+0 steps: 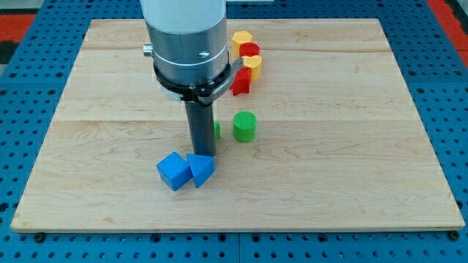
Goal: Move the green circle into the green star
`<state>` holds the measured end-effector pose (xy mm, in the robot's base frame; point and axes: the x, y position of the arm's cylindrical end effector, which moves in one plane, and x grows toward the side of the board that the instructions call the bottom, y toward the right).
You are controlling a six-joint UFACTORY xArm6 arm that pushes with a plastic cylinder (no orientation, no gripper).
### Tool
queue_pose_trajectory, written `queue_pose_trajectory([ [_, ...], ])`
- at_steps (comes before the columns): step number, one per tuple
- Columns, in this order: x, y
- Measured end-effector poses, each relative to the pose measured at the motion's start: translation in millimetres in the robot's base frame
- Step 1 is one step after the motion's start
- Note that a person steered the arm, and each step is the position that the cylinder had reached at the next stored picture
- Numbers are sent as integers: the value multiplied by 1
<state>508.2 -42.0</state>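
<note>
Green circle (245,126) upright, just right of my tip (202,155). Green star (216,131) mostly hidden behind rod, shape unclear. Tip is bare rod, no jaws. Blue cube (174,172), blue triangle (201,169) touching, below tip. Red, yellow blocks (247,61) above-right.

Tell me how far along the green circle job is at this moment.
Nothing looks finished yet. The green circle stands apart from a green block, presumably the star, mostly hidden behind the rod. My tip sits at the view's left of the circle, just above the two blue blocks, not touching the circle. Left: get behind the circle and push it toward the view's left until they meet.
</note>
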Motion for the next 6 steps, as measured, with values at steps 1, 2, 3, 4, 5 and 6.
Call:
queue_pose_trajectory([
  [1, 0, 45],
  [2, -6, 90],
  [3, -31, 94],
  [4, -56, 90],
  [5, -57, 43],
  [6, -57, 3],
])
